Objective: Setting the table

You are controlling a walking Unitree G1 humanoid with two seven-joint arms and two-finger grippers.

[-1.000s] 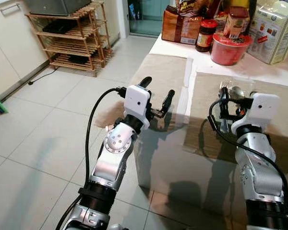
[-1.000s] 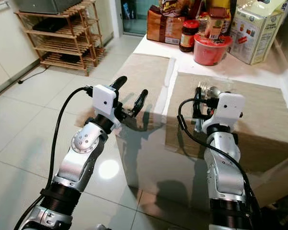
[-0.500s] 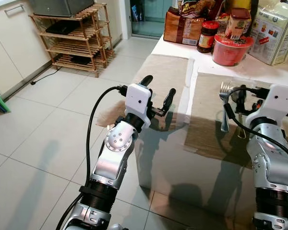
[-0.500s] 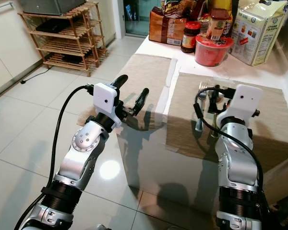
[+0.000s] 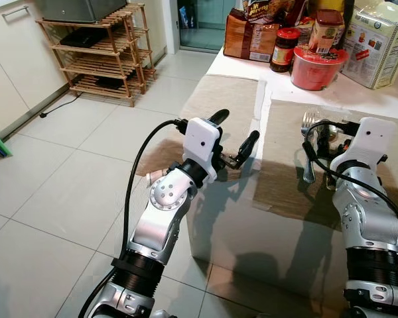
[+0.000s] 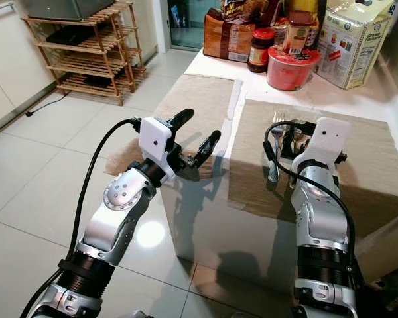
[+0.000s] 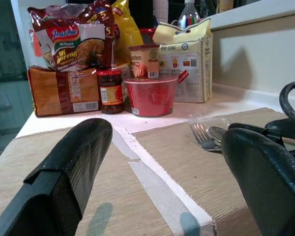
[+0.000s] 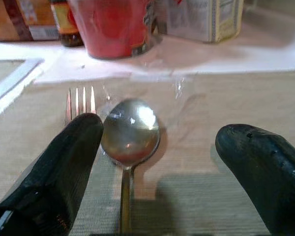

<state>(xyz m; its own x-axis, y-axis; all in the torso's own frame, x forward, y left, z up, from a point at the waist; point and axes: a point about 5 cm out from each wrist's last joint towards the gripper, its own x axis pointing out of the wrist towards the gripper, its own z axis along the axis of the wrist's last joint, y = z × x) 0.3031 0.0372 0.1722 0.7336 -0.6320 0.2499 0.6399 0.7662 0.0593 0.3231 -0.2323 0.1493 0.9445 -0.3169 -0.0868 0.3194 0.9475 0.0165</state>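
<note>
A fork [image 5: 308,151] and a spoon [image 8: 130,132] lie side by side on the right beige placemat [image 5: 285,182], handles toward me. My right gripper [image 5: 326,140] hovers low over them, open, with the spoon's bowl between its fingers [image 8: 59,172] and the fork [image 8: 80,100] beside one finger. Nothing is gripped. My left gripper [image 5: 235,130] is open and empty at the table's near edge, above the left placemat [image 5: 219,99]. In the left wrist view the fork [image 7: 202,135] shows past its fingers [image 7: 64,167].
At the back of the white table stand a red bowl [image 5: 317,66], a jar [image 5: 285,48], noodle packs [image 5: 251,33] and a carton [image 5: 381,43]. A wooden rack [image 5: 99,53] stands on the tiled floor to the left.
One second ago the right gripper was higher above the mat; now it is low over the fork and spoon and it is open. The left arm has moved right, toward the table.
</note>
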